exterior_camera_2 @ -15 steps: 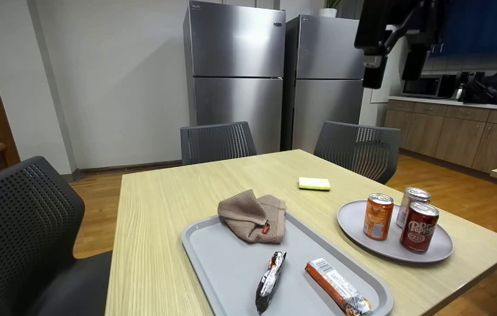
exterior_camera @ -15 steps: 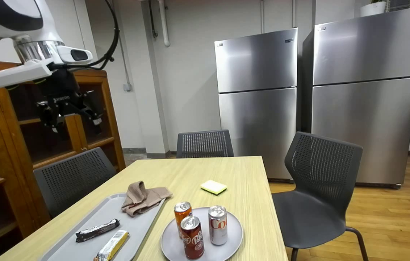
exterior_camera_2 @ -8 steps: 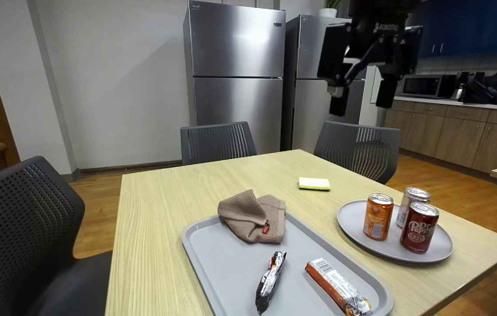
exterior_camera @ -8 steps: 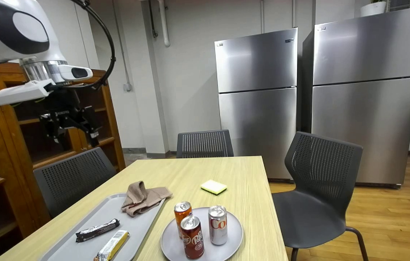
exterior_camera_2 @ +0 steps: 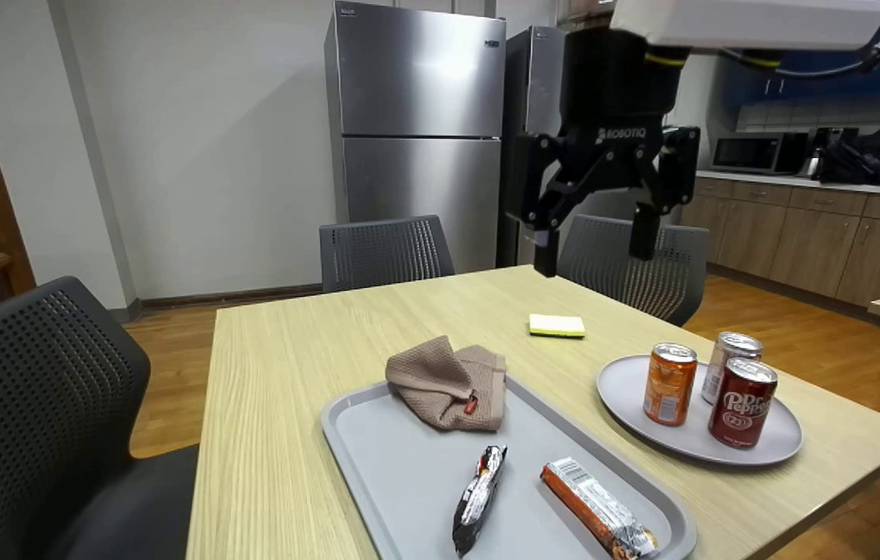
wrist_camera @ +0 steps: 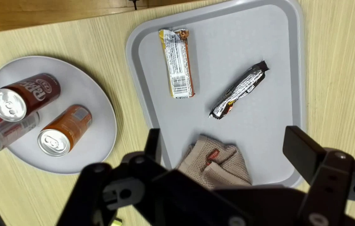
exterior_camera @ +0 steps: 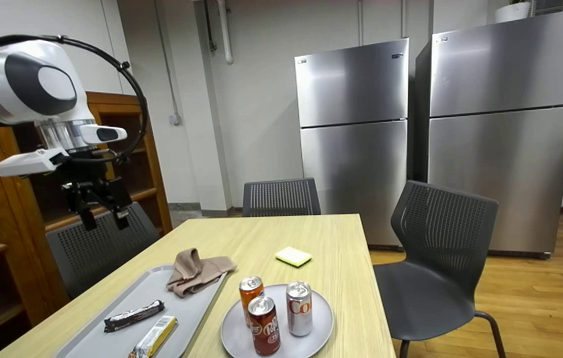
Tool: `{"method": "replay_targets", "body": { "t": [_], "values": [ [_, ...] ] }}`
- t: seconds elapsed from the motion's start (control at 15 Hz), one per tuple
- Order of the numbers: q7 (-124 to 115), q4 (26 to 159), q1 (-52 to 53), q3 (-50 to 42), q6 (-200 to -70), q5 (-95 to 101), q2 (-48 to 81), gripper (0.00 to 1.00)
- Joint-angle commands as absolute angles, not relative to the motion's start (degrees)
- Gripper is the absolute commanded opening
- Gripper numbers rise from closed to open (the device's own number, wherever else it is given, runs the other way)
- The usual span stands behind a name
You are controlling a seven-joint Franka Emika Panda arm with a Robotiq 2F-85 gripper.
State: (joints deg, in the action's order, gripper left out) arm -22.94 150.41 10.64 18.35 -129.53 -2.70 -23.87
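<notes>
We judge this an approach: our gripper [exterior_camera_2: 594, 253] hangs above the tray [wrist_camera: 227, 44], 2 jaws wide apart, holding nothing. The cloth [wrist_camera: 224, 171], seemingly nearest, lies bunched at the tray's end; any grasp would call for lowering first.

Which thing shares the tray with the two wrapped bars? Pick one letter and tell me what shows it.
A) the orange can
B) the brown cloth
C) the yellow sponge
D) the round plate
B: in an exterior view the brown cloth lies bunched on one end of the tray, overlapping its rim, with the dark-wrapped bar and the orange-edged bar farther along it.
</notes>
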Motion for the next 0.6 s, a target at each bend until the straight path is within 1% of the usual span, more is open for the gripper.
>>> {"method": "replay_targets", "body": {
  "t": [0.0,0.07,0.13,0.53],
  "values": [
    [-28.9,147.8,10.3,20.4,-131.5,-2.3,-18.2,1.0],
    [-29.2,147.5,10.5,20.7,-131.7,-1.6,-17.4,1.0],
    [-26.4,149.6,11.0,19.1,-131.2,-2.4,-20.1,1.0],
    [-27.2,148.5,11.1,19.4,-131.8,-2.4,-17.8,1.0]
  ]
}}
